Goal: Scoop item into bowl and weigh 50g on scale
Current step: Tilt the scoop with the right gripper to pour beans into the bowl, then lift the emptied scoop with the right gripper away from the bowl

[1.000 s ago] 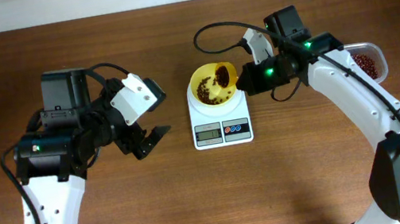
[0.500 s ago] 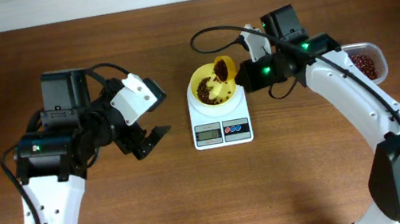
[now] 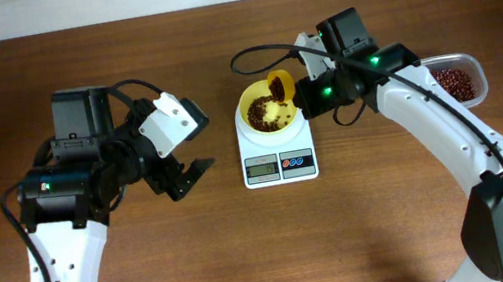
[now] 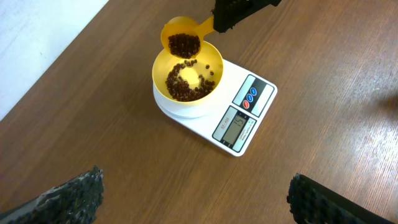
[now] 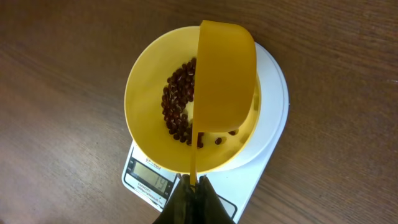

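Observation:
The pale-yellow bowl (image 3: 265, 113) stands on the white scale (image 3: 279, 165) and holds a loose pile of red-brown beans (image 4: 183, 85). My right gripper (image 3: 316, 98) is shut on the handle of a small yellow scoop (image 3: 279, 86), held tilted over the bowl's far rim with beans (image 4: 183, 44) in it. In the right wrist view the scoop (image 5: 225, 87) stands on edge above the bowl (image 5: 149, 106), and the scale display (image 5: 152, 180) reads about 15. My left gripper (image 3: 186, 177) is open and empty, left of the scale; its fingertips (image 4: 193, 199) frame bare table.
A clear plastic tub (image 3: 457, 80) with more beans stands at the right, behind the right arm. The brown wooden table (image 3: 249, 253) spreads around the scale. A black cable loops above the bowl.
The right gripper has turned the scoop slightly over the bowl. The left arm has not moved.

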You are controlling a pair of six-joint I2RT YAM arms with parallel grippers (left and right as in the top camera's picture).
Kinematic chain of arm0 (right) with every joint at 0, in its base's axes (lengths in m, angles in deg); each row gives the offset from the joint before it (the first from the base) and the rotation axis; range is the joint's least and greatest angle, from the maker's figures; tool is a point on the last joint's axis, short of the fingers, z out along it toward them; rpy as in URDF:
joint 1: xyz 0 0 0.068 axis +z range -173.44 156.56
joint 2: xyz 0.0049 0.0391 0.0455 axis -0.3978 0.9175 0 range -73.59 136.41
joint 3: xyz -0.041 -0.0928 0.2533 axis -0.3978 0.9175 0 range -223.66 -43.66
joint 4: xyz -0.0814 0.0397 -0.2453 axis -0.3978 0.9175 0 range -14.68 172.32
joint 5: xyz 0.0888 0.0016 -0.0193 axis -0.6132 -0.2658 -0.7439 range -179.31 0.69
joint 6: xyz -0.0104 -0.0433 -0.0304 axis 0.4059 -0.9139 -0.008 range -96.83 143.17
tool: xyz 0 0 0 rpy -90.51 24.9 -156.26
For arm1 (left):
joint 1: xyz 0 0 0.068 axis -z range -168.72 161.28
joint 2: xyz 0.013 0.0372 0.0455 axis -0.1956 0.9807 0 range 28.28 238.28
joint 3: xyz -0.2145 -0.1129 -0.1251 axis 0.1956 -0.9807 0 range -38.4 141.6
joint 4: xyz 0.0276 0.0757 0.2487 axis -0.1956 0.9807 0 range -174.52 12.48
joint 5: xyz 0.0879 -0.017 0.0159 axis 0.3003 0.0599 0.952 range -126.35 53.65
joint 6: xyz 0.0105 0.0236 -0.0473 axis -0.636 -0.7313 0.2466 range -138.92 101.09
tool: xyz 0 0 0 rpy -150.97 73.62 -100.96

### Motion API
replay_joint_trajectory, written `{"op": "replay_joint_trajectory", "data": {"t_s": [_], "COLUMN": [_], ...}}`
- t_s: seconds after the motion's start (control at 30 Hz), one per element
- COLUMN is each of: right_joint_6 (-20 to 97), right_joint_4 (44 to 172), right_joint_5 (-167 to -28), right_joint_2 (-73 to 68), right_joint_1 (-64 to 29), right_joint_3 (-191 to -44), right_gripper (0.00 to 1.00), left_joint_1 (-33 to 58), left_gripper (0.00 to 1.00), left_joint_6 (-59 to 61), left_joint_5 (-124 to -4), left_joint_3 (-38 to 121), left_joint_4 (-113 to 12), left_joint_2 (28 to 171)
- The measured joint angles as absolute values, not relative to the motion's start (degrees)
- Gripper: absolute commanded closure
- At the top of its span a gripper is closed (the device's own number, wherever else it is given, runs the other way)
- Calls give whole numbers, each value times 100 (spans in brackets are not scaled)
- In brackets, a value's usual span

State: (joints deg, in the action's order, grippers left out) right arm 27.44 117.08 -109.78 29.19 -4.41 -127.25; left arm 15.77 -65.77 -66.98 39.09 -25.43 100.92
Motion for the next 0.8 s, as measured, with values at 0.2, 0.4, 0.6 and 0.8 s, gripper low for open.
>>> {"op": "replay_joint_trajectory", "data": {"t_s": [0.2,0.4,0.6,0.8], "right_joint_6": [2637,2585,2571,2574], "right_joint_4": [11834,11998,12081,12127], "right_joint_5": [-10888,-10707,-10499,-10379], "right_joint_2": [2912,2904,2899,2899], "right_joint_1": [-395,-264,-231,-148], "right_joint_3": [-12804,-12870,-12905,-12970], "right_gripper": [96,96,96,96], "left_joint_1": [1577,1577,1577,1577], "left_gripper": [1,1,1,1], "left_joint_6": [-6577,-6577,-6577,-6577], "left_joint_5": [-6698,-6698,-6698,-6698], "left_joint_3": [3909,3909,3909,3909], "left_joint_4": [-2543,-2540,-2540,-2540], "left_joint_2": [10092,10092,10092,10092]}}
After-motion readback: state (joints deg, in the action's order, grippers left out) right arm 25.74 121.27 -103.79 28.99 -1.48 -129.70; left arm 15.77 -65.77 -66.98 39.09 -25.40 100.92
